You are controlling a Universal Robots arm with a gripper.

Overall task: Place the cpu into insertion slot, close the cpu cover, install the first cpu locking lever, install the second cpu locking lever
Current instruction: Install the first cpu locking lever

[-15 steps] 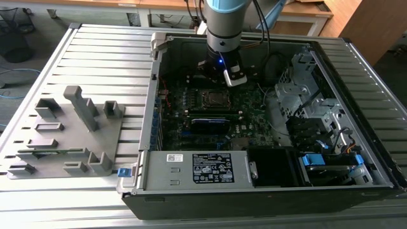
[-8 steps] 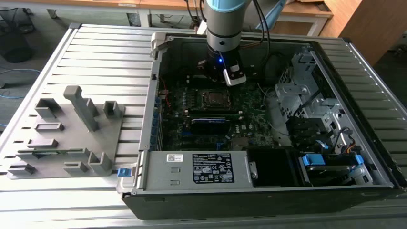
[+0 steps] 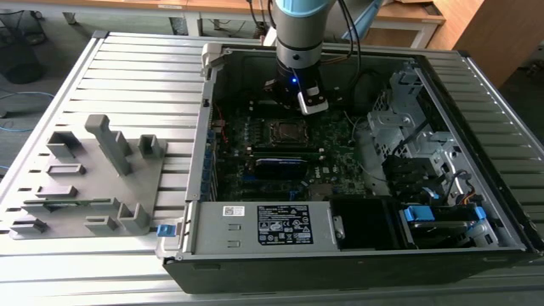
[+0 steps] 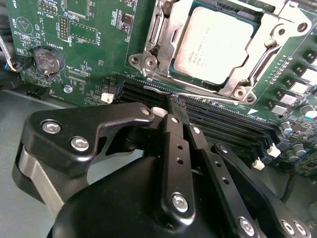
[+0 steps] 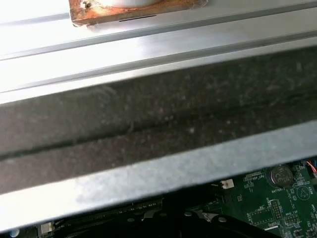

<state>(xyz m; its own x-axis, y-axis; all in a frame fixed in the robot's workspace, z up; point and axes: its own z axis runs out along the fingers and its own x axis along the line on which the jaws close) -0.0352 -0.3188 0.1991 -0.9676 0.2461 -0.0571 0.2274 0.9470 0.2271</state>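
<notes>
In the second wrist view my gripper (image 4: 174, 106) has its two black fingers (image 4: 177, 144) pressed together with nothing between them, the tips poised at the memory slots (image 4: 223, 121) just short of the socket. I can't make out whether the tips actually touch the board or a lever there.

Just beyond the tips sits the cpu (image 4: 214, 43), its pale metal face seated flat in the insertion slot (image 4: 163, 74), and the cpu cover (image 4: 267, 49) lies down around it, framing the chip through its window. A thin locking lever (image 4: 262, 62) runs along the near side of the cover; whether it is hooked I cannot tell.

In the exterior view the arm stands over the open computer case (image 3: 204, 172), with the socket (image 3: 287, 131) just in front of the gripper (image 3: 313, 107).

My worries, as I judge it:
- the closed tips are close to the memory slot latches (image 4: 271, 148) and could snag one if I slide sideways;
- pressing down off the lever would put force on the green motherboard (image 4: 84, 54) instead;
- a slipped lever could spring back and lift the cover.
</notes>
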